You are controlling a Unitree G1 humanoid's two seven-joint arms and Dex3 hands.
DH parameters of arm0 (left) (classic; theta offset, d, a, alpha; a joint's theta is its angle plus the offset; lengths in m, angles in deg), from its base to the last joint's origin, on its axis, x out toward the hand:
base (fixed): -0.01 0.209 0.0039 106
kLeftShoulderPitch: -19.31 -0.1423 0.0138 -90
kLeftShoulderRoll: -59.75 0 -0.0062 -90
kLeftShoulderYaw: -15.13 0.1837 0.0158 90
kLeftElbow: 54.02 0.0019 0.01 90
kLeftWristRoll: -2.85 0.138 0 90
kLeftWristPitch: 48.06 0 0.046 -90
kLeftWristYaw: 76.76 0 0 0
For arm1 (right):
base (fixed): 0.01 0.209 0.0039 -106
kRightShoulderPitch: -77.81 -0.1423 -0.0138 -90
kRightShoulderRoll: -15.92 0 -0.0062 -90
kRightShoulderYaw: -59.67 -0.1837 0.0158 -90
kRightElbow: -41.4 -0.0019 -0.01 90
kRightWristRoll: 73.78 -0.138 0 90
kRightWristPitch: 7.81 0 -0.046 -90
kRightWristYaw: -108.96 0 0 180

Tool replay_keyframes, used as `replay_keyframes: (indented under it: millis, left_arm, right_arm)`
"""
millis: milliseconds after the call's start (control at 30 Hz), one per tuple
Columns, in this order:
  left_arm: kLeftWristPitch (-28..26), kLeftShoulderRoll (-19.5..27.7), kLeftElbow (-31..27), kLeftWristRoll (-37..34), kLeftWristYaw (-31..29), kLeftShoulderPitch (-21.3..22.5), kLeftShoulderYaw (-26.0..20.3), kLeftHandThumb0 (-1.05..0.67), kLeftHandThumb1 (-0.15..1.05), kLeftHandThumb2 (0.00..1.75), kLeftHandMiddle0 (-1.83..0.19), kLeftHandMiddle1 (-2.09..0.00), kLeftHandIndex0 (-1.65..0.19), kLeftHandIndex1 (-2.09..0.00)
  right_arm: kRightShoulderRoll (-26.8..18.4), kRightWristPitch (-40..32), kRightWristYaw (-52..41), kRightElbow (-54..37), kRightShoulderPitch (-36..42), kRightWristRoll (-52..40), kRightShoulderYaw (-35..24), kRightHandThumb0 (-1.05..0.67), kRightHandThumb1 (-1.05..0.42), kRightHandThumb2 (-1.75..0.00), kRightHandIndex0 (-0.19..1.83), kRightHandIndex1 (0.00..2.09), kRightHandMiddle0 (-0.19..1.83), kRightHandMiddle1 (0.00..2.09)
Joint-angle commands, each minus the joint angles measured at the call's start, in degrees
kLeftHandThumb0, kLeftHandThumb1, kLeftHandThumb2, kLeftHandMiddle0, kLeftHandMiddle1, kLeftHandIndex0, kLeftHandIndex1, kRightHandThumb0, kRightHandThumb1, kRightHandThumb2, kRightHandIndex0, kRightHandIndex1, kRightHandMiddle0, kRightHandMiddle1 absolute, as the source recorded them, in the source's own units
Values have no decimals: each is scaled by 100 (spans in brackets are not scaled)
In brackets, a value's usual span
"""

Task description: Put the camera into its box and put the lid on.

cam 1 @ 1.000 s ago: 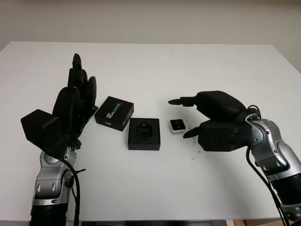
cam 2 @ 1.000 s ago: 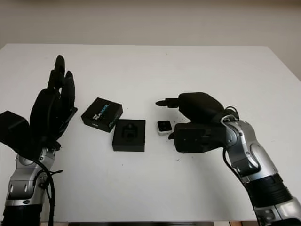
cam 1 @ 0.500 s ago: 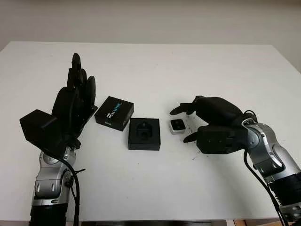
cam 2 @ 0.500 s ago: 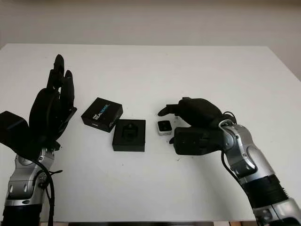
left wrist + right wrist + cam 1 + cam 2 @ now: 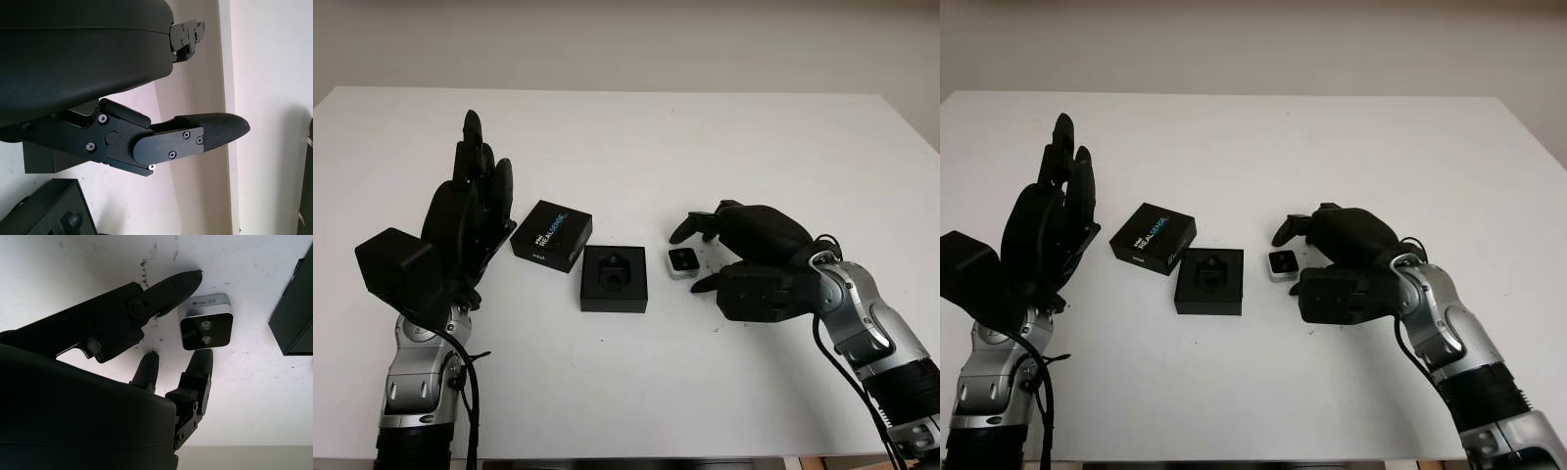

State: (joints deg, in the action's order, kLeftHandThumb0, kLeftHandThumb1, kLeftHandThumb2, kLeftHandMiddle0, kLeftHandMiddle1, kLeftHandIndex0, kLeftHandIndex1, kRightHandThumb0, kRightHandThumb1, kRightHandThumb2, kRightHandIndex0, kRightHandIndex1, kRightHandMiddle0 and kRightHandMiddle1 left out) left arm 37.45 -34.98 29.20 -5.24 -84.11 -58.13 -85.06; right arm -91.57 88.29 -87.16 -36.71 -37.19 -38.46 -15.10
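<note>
On the white table, the camera lies just beside the open, empty right hand.

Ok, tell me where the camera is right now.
The camera lies on the white table just right of the open black box, between it and the right robot hand, whose fingers bracket it without gripping.

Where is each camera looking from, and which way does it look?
Left eye, right eye: on the head, looking down at the table; both arms show.
Left wrist: by the raised left hand, facing the wall.
Right wrist: by the open right hand, looking down at the camera.
Shared: camera and open box appear in the eye and right wrist views.
</note>
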Motion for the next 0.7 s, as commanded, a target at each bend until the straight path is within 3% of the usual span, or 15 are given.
replay_keyframes:
  millis: [0,167,267,467,667]
  left_arm:
    - [53,1,-46,1,-4,-51,7,-76,105,60,19,0,19,0]
    - [51,1,-50,8,-3,-53,11,-76,105,60,19,0,19,0]
    - [60,-4,-53,20,12,-50,14,-76,105,60,19,0,19,0]
    - [117,-9,-2,47,26,-31,8,-76,105,60,19,0,19,0]
    - [82,-7,8,12,16,-27,2,-76,105,60,19,0,19,0]
  right_arm:
    - [12,112,94,122,-30,20,35,-51,-87,-6,8,150,25,106]
    - [52,400,501,318,-33,45,15,-44,-86,-5,9,192,38,122]
    - [50,560,634,438,-46,37,22,-42,-87,-6,11,203,44,123]
    - [63,630,559,501,-56,-60,10,-41,-89,-6,13,207,47,125]
    - [54,784,508,602,-63,-192,-7,-38,-93,-6,20,192,49,127]
